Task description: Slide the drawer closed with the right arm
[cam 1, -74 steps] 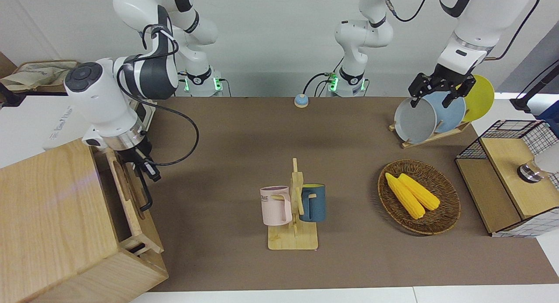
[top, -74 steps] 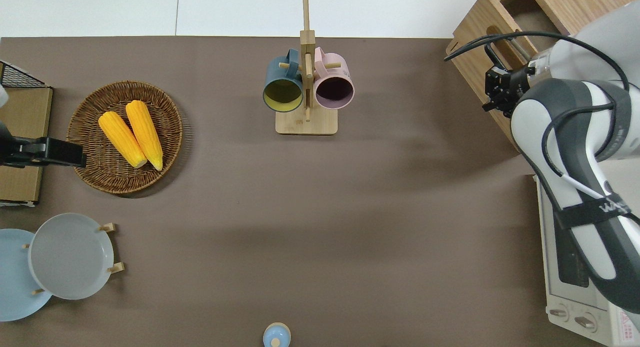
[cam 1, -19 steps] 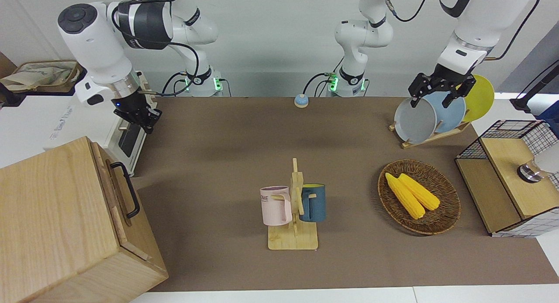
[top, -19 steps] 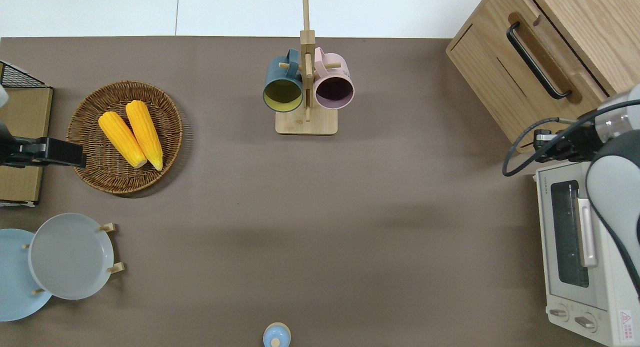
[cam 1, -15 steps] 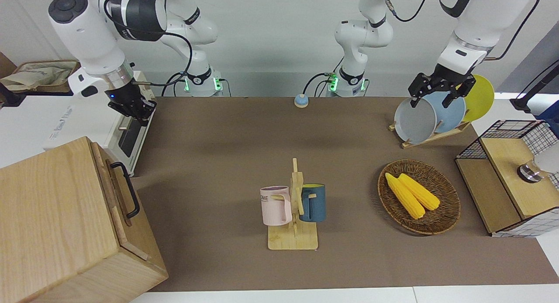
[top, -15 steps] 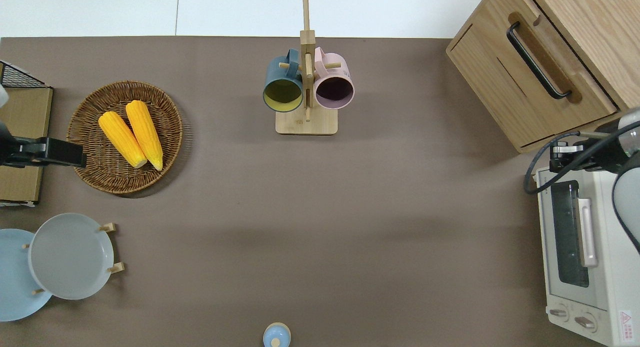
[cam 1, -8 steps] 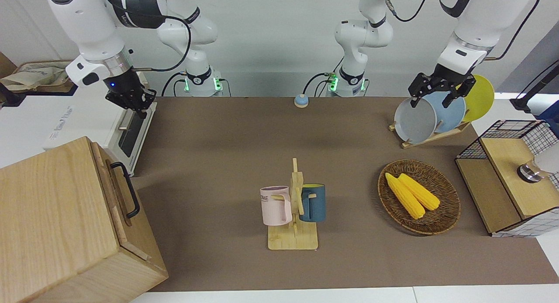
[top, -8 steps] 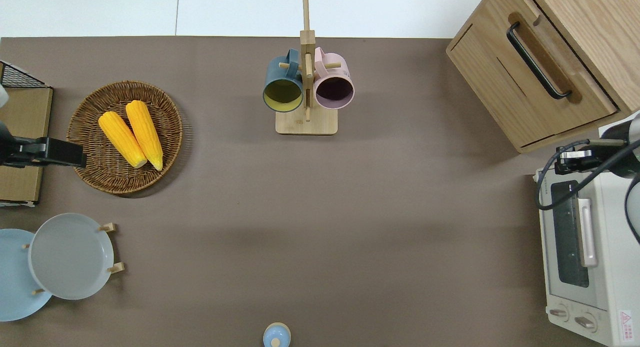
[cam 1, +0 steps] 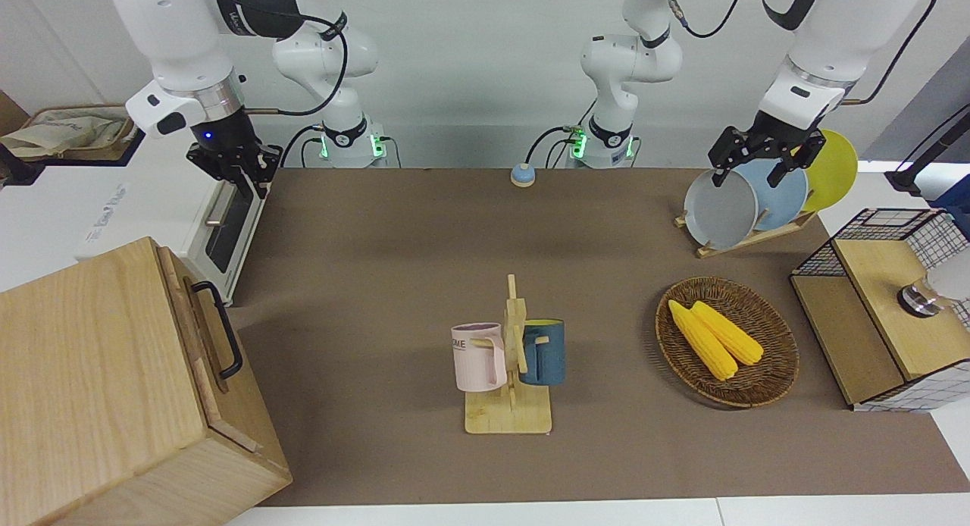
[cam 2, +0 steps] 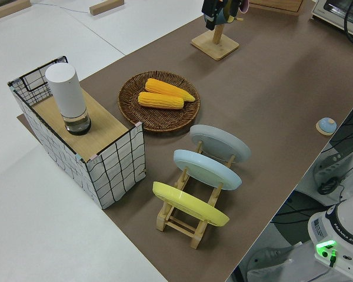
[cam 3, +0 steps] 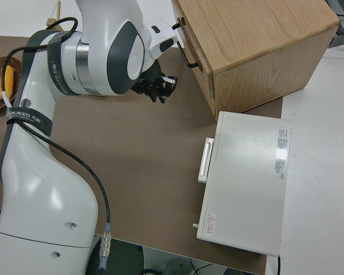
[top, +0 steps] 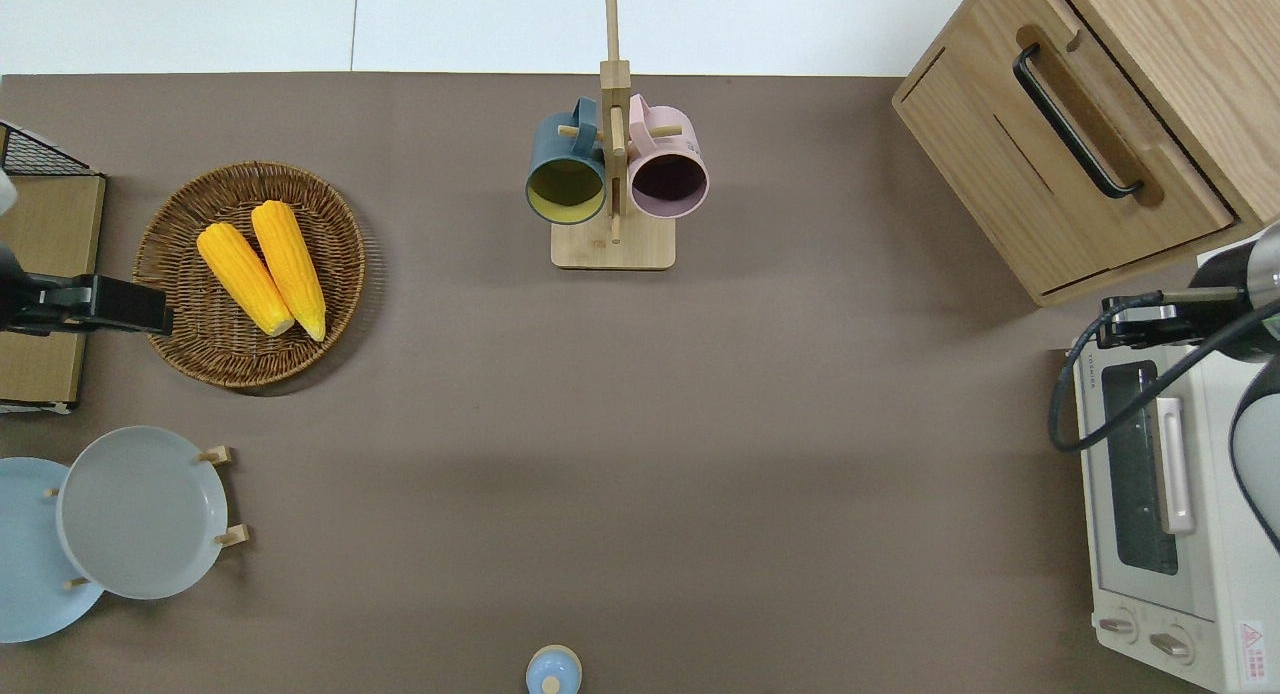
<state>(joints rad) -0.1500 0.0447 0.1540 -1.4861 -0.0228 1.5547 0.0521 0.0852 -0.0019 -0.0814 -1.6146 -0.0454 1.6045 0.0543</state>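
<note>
The drawer (cam 1: 203, 336) sat shut, flush in the cabinet (cam 1: 98, 382) at the right arm's end of the bench (cam 1: 424, 230). The right gripper (cam 1: 241, 179) hung over the oven (top: 1180, 494), holding nothing; whether its jaws were parted I could not tell. The left arm was parked.

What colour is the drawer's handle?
Black, on the pale-wood drawer; the handle shows clearest in the overhead view.

Brown table mat (cam 1: 394, 230) is taken as landmark; on it, pale-wood cabinet (cam 1: 91, 374) with pale drawer (top: 1075, 164) and black loop handle (top: 1072, 119); white oven (top: 1170, 514) with dark window is seen at the mat's edge; dark blue mug (cam 1: 544, 352), yellow inside, and pink mug (cam 1: 477, 357) are hung on a pale wooden rack (cam 1: 511, 389) mid-mat; yellow corn (cam 1: 716, 338) is shown in a brown woven basket (cam 1: 765, 382); grey (cam 1: 720, 209), light blue (cam 1: 780, 196) and yellow (cam 1: 833, 170) plates are seen; black wire-mesh box (cam 1: 887, 238); right arm (cam 1: 182, 48) is white, dark grey joint, blue light.
</note>
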